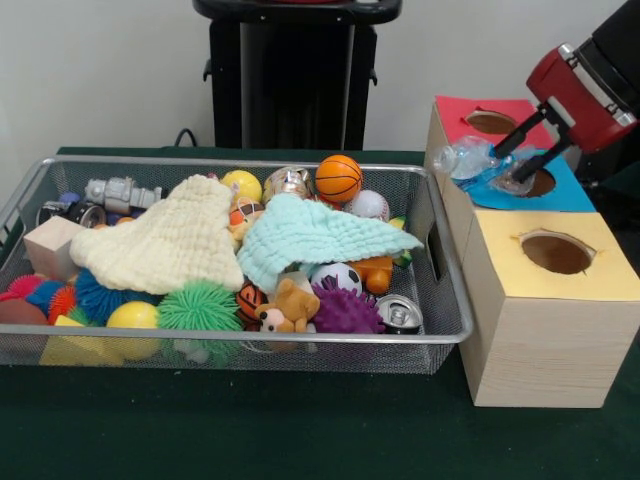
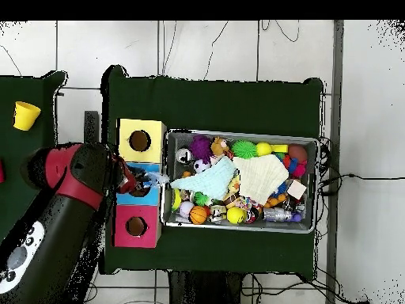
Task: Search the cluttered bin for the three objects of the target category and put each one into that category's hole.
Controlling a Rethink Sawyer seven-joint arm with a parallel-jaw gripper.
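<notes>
1. Gripper [image 1: 512, 160] sits over the blue-topped box [image 1: 570, 195]; jaws pinched on a crumpled clear plastic bottle [image 1: 470, 160].
2. The bottle sticks out sideways from the jaws toward the bin, lying over the blue box's edge, partly past it. The blue box's hole [image 1: 540, 183] is right under the jaw tips, half hidden by them.
3. Red-topped box [image 1: 470, 105] and its hole [image 1: 490, 122] are just behind the jaws; yellow-topped box [image 1: 590, 280] with its open hole [image 1: 556, 252] is just in front and below.
4. Overhead: gripper [image 2: 136, 184] is between the yellow box [image 2: 126, 128] and the red box [image 2: 123, 236], with the bottle [image 2: 158, 179] pointing at the wire bin [image 2: 237, 134].
5. The bin [image 1: 440, 330] is beside the jaws, packed: cream cloth [image 1: 165, 245], mint cloth [image 1: 310, 235], basketball [image 1: 338, 178], teddy bear [image 1: 288, 308], soda can [image 1: 400, 315], spiky balls.
</notes>
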